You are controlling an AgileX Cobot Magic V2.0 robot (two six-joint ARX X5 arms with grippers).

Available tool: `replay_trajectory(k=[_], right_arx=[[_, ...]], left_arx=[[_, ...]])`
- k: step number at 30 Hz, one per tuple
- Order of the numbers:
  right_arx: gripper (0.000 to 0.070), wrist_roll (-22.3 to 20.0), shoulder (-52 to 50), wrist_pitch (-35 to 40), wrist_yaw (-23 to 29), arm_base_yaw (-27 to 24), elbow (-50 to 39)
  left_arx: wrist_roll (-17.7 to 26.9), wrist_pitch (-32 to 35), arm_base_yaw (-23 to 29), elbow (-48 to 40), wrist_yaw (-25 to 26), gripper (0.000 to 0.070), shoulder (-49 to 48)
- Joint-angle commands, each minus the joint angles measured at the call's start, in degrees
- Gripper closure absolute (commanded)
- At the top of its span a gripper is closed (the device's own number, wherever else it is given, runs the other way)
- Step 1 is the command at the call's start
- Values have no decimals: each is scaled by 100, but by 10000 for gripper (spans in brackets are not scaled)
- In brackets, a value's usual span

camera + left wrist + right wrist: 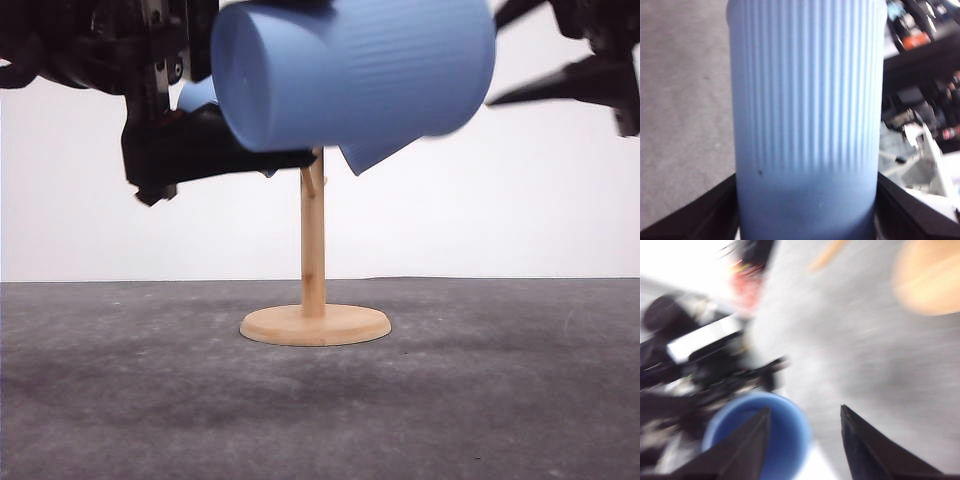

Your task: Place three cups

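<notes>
A light-blue ribbed cup lies sideways high in the air, close to the front camera, its flat base turned left. My left gripper is shut on it. In the left wrist view the cup stands between the two black fingers. Part of another light-blue cup shows just below and behind it, beside the top of the wooden post. My right gripper hovers open at the upper right. In its blurred wrist view the right gripper holds nothing, and a blue cup's rim lies beyond the fingers.
A wooden stand with a round base is at the middle of the dark grey table; its base also shows in the right wrist view. A white wall stands behind. Robot parts and clutter lie off to one side in the left wrist view.
</notes>
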Motion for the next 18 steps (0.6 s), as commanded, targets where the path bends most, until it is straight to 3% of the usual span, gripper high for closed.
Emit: replay_trajectory(k=[1,4,7,13,18], right_arx=[[420,-394,14,-128,466,-28,90],[420,-673,-28,-318,1266,-46,90],[420,-745,-66,-335,1746,-44,90],[420,-820,-71,-317,1820,-39,90],[420,-822,-68,-314,1821,-39,90]], left_arx=[[-744,72,-2,96,-111,311,72],[-1427,79,62,98,-418,311,72],[-2069,92,135,130,-652,311,72],[-3350,124,244,372,-853,311,72],[-4146,117,357,650,-1231,311,72]])
